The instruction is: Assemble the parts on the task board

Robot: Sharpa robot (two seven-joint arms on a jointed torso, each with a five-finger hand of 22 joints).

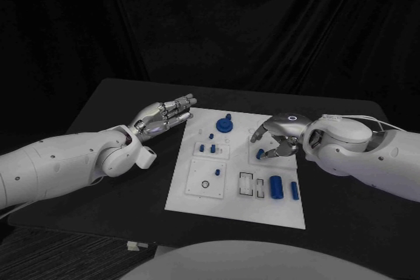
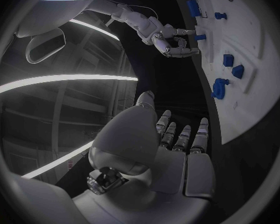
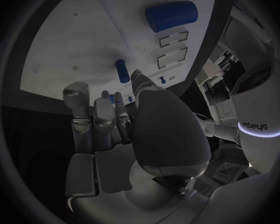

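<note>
Blue part (image 1: 260, 152) under right robot hand (image 1: 278, 137)

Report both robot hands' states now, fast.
Left robot hand: open, holding nothing, beside the task board.
Right robot hand: over the board by a small blue part; cannot tell whether it grips it.

White task board (image 1: 199, 198) with blue parts (image 1: 277, 187) on a black table (image 1: 114, 189).

White task board (image 1: 229, 198) lies flat mid-table (blue parts (image 1: 277, 186) scattered across it).
</note>
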